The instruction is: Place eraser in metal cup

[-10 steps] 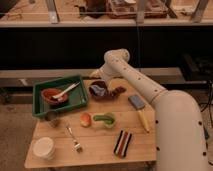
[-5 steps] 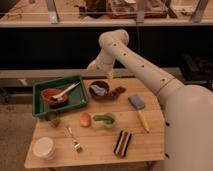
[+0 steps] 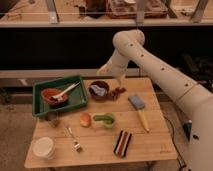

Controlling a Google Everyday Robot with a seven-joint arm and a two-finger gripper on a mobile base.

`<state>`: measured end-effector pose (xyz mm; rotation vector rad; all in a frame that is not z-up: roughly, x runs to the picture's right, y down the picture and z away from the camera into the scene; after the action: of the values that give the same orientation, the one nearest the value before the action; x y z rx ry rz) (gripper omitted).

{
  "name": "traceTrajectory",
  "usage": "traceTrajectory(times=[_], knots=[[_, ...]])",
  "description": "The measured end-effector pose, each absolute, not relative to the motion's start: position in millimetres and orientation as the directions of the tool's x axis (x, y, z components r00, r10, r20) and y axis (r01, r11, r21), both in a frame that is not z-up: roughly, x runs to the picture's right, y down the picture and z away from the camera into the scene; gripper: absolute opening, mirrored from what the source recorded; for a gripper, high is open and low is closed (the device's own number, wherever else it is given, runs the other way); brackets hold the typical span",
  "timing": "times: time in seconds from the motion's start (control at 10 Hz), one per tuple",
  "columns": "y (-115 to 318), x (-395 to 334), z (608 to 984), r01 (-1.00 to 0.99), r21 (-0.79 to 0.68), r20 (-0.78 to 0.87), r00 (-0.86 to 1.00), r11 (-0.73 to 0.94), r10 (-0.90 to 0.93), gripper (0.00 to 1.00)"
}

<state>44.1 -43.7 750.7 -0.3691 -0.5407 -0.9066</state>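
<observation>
Hovering to the right of the bowl (image 3: 93,88) is the pincer (image 3: 112,74), eraser (image 3: 122,143) outside metal cup (image 3: 52,118)

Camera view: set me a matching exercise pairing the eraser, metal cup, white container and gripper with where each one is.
Things:
1. eraser
2. metal cup
3. white container
4. gripper

Places:
a. front-left corner of the table
b. just in front of the green tray
c. raised over the table's back part, right of the dark bowl
d. lying flat near the front edge, right of centre

Pairs: 1-d; 2-b; 3-a; 4-c
</observation>
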Motion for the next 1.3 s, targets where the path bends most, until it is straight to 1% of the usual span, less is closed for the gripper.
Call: traceTrajectory(times=[0.7, 0.9, 1.1, 1.3], knots=[[-34.8, 46.7, 749.7, 0.826, -0.090, 0.593, 0.493, 0.557, -0.636, 0.80], [-10.1, 51.9, 747.3, 0.849, -0.121, 0.603, 0.475, 0.515, -0.641, 0.80], [25.0, 63.1, 733.4, 0.853, -0.146, 0.597, 0.480, 0.502, -0.643, 0.80], [75.5, 81.4, 717.9, 0.851, -0.168, 0.595, 0.490, 0.497, -0.637, 0.80]])
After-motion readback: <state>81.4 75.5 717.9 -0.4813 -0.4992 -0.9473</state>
